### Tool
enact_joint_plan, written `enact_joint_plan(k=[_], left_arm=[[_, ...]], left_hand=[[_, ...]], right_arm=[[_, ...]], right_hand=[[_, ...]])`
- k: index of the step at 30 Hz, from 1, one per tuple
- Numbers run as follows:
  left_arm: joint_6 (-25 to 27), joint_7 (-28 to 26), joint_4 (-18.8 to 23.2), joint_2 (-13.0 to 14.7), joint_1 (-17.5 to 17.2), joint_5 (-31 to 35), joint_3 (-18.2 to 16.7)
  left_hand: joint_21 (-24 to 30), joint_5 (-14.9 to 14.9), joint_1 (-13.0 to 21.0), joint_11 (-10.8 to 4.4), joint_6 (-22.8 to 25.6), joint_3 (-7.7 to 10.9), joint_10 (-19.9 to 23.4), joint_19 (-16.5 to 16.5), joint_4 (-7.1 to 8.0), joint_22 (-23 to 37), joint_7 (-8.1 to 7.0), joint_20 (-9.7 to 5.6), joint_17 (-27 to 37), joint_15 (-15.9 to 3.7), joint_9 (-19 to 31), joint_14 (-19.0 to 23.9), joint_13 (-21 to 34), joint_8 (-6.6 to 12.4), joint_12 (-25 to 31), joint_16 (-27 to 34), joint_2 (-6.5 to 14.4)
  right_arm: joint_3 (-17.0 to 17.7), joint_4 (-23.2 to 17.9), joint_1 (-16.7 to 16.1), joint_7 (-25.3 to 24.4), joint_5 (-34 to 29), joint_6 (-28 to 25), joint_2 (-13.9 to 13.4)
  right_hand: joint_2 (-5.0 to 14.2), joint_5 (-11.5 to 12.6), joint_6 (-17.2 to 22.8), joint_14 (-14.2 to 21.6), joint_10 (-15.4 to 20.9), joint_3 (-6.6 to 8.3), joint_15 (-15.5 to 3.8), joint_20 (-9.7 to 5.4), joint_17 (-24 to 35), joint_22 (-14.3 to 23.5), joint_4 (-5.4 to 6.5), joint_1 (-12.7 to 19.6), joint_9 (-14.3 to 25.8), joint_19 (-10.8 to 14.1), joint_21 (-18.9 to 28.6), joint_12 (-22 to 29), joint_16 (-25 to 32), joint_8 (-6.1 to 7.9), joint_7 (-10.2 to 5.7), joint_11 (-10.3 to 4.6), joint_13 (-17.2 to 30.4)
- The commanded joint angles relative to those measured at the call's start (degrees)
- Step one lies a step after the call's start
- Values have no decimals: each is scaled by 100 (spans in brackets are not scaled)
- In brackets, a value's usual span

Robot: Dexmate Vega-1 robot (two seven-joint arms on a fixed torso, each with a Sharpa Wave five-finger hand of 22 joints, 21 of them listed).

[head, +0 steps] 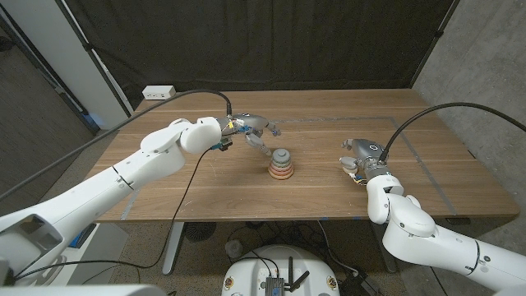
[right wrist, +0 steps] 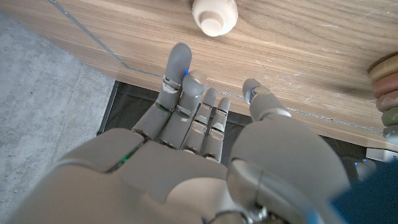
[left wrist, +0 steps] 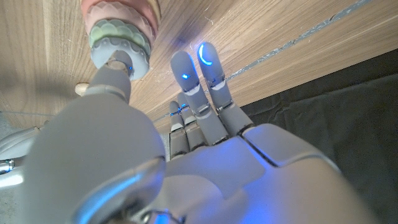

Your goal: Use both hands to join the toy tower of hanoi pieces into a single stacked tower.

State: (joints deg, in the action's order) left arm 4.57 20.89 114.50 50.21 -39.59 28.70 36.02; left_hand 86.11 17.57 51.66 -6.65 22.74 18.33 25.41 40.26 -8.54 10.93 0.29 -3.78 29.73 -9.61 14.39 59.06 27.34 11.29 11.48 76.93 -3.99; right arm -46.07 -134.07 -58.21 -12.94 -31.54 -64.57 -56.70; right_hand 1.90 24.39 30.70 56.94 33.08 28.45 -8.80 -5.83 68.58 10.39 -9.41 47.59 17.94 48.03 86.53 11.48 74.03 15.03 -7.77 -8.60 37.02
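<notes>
The stacked tower (head: 281, 163) stands mid-table, pastel rings topped by a grey ring (left wrist: 119, 45). My left hand (head: 253, 128) hovers just left of it with fingers spread. In the left wrist view its thumb (left wrist: 112, 78) lies against the grey top ring, and I cannot tell if it touches. A small cream round piece (right wrist: 214, 14) sits alone on the wood just beyond my right hand's fingertips (right wrist: 180, 59). My right hand (head: 362, 156) is at the table's right side, fingers loosely extended, holding nothing. The tower's edge (right wrist: 387, 87) shows in the right wrist view.
A white power strip (head: 159, 92) lies at the table's back left corner. Black curtains hang behind the wooden table (head: 205, 185). Thin tape lines (head: 427, 177) mark a rectangle on the tabletop. Each arm trails a black cable.
</notes>
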Motion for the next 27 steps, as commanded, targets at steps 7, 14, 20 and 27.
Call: enact_joint_plan(k=[7,14,20,27], left_arm=[[311,-361,301,292,-427,-281,-332],[434,-539,372,390,-613,-414,-451],[594,-687,493,518,-801,-506,-579],[873,-1011,626,637,-1159,-704,-802]], left_hand=[[19,28,-5,-23,99,12,113,65,-28,-1,-26,-793,8,-298,-4,63,-7,71,48,35,26],[25,33,18,-37,159,19,169,91,-43,-1,-39,-797,4,-298,-23,80,-25,88,61,52,39],[21,38,24,-42,202,24,221,103,-42,-5,-42,-794,-6,-297,-38,89,-41,98,71,61,58],[28,43,49,-55,246,32,284,118,-54,-2,-39,-800,-4,-297,-49,109,-55,108,86,79,69]], right_arm=[[8,37,31,45,-39,101,10],[-73,38,113,165,-137,81,3],[-52,61,104,164,-158,135,32],[-51,79,122,197,-213,192,65]], right_hand=[[-4,35,48,17,26,34,-377,-633,-6,21,-3,-10,36,31,6,-1,-16,-4,13,7,23],[-4,36,55,45,19,34,-376,-633,22,20,-4,-8,37,29,5,-3,11,-3,9,5,26],[-6,35,48,24,18,31,-376,-632,0,20,-2,-11,38,29,5,-3,-12,-7,9,1,29],[-10,34,52,41,13,28,-376,-632,17,20,-2,-14,39,26,4,-7,5,-8,23,8,27]])
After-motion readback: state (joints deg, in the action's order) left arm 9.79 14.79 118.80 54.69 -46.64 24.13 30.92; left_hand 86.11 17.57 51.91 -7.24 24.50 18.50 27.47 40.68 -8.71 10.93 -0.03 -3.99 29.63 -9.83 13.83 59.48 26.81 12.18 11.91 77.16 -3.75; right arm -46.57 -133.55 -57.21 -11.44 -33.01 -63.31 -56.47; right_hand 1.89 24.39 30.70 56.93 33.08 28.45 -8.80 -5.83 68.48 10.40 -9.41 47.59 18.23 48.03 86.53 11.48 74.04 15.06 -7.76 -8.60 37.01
